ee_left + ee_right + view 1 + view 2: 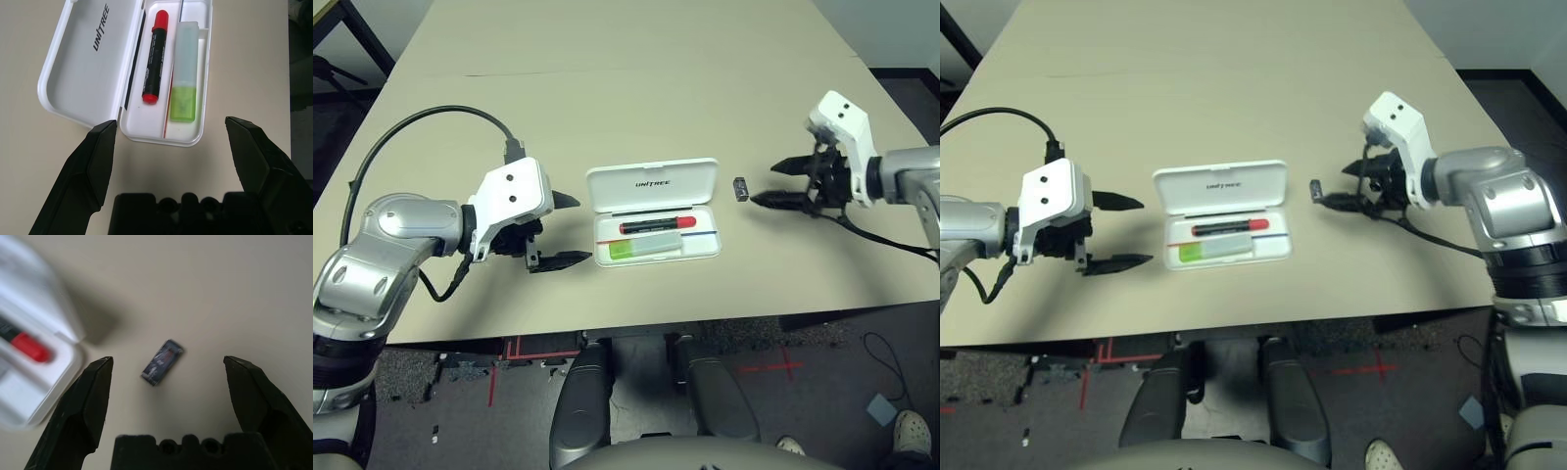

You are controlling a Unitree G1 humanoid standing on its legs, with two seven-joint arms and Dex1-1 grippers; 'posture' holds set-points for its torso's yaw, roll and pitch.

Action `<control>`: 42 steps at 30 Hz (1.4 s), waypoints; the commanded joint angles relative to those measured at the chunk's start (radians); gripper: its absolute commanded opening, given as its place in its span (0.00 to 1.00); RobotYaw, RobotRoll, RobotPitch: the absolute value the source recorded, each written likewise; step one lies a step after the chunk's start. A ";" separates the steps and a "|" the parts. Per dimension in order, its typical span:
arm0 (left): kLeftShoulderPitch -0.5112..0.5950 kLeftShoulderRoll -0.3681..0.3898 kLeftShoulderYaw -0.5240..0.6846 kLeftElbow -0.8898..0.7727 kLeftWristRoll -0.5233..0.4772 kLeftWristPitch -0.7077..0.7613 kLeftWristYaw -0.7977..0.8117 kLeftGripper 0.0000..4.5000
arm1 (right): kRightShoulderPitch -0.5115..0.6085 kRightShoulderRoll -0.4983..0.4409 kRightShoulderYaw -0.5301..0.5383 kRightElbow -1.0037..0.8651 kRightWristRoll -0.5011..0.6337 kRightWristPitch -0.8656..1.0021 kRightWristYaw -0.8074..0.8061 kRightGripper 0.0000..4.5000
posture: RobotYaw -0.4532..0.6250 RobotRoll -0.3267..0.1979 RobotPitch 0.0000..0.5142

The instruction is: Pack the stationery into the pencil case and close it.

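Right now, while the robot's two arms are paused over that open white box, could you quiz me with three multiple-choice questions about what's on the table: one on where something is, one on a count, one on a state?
1. Where is the small dark block?
A. inside the pencil case
B. on the table between the pencil case and the right gripper
C. held by the left gripper

2. How many items lie in the pencil case?
A. none
B. two
C. three

3. How does the case stand?
A. shut
B. open, lid laid flat
C. upside down

Answers: 1 B, the block lies on bare table, apart from the case, in front of the open right gripper. 2 C, the red marker, the green-ended stick and a thin red-and-blue stick lie inside. 3 B, the lettered lid lies flat behind the tray, while the open left gripper holds nothing.
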 commanded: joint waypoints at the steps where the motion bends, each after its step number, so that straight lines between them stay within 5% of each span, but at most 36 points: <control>1: 0.012 0.039 0.009 0.005 0.001 -0.045 -0.027 0.99 | 0.007 0.111 -0.102 -0.081 -0.027 0.129 -0.212 1.00 | 0.44 0.62 0.45; 10: 0.000 0.074 -0.008 0.027 0.003 -0.089 -0.039 0.99 | -0.032 0.315 -0.171 -0.217 -0.037 0.333 -0.459 1.00 | 0.44 0.62 0.45; 42: 0.001 0.071 -0.021 -0.022 -0.013 -0.068 -0.010 0.99 | 0.097 0.361 -0.051 -0.127 -0.055 0.204 -0.560 1.00 | 0.48 0.62 0.44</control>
